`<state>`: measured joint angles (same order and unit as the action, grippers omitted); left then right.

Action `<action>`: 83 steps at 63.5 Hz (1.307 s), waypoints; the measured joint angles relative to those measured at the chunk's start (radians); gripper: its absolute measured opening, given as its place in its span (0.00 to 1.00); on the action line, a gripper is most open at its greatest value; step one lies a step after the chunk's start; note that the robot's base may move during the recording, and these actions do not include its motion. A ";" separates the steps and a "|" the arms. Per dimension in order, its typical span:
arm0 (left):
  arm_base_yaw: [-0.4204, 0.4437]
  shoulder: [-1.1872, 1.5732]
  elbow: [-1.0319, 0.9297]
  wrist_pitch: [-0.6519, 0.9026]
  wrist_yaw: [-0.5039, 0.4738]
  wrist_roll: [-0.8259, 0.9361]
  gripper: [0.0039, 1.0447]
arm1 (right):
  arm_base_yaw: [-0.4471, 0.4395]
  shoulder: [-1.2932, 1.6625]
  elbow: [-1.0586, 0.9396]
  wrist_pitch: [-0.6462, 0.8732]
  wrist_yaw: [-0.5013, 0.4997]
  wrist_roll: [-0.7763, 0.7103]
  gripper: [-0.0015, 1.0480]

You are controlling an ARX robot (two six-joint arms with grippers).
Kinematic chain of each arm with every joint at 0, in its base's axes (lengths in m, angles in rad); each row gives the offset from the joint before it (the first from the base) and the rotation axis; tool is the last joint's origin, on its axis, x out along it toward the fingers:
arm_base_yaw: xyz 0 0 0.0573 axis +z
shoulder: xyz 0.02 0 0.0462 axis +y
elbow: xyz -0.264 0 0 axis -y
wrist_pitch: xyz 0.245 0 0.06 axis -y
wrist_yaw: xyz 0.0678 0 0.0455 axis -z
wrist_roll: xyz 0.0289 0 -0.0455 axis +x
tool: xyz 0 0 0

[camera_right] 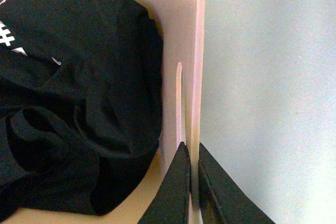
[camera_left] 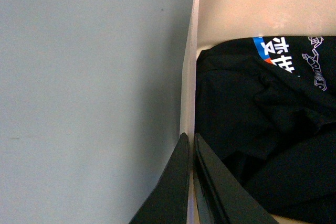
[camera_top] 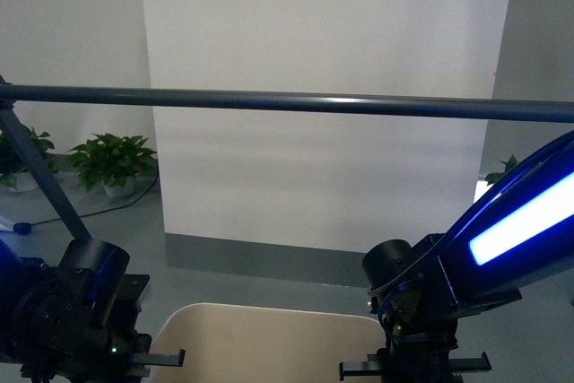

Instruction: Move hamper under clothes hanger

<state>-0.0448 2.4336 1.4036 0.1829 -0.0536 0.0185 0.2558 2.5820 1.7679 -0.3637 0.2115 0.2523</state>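
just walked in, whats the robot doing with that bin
Both arms have hold of the beige plastic hamper by opposite side walls. The left gripper and the right gripper are each clamped over its rim. A black T-shirt lies crumpled inside. The hamper sits low between the arms, and a long bar of the dark grey metal clothes rack crosses the front view above it.

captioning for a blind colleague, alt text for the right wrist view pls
The right gripper is shut on the thin beige wall of the hamper, one finger inside, one outside. A crumpled black garment lies in the hamper; grey floor shows outside.
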 joint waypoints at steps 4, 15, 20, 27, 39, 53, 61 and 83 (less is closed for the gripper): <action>-0.004 0.000 0.000 0.000 0.003 0.000 0.04 | -0.004 0.000 0.000 0.000 0.002 -0.001 0.03; 0.003 0.000 0.000 0.000 -0.005 0.000 0.04 | 0.003 0.000 0.000 0.000 -0.003 0.000 0.03; 0.011 -0.001 0.000 0.000 -0.008 0.000 0.04 | 0.014 0.000 0.000 0.000 -0.004 0.000 0.03; 0.018 -0.001 0.000 0.000 -0.014 0.000 0.04 | 0.021 0.000 0.000 0.000 -0.010 0.000 0.03; 0.013 -0.001 0.000 0.000 -0.013 0.000 0.04 | 0.016 0.000 0.000 0.000 -0.006 0.000 0.03; 0.010 -0.001 0.000 0.000 -0.006 0.000 0.04 | 0.011 0.000 0.000 0.000 -0.004 0.000 0.03; 0.023 -0.001 0.000 0.000 -0.013 0.000 0.04 | 0.026 0.000 0.000 0.000 -0.012 0.000 0.03; -0.014 -0.001 0.000 0.000 0.014 0.000 0.04 | -0.009 0.000 -0.001 0.000 0.017 -0.001 0.03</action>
<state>-0.0586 2.4329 1.4040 0.1825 -0.0399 0.0181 0.2466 2.5820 1.7672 -0.3637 0.2283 0.2516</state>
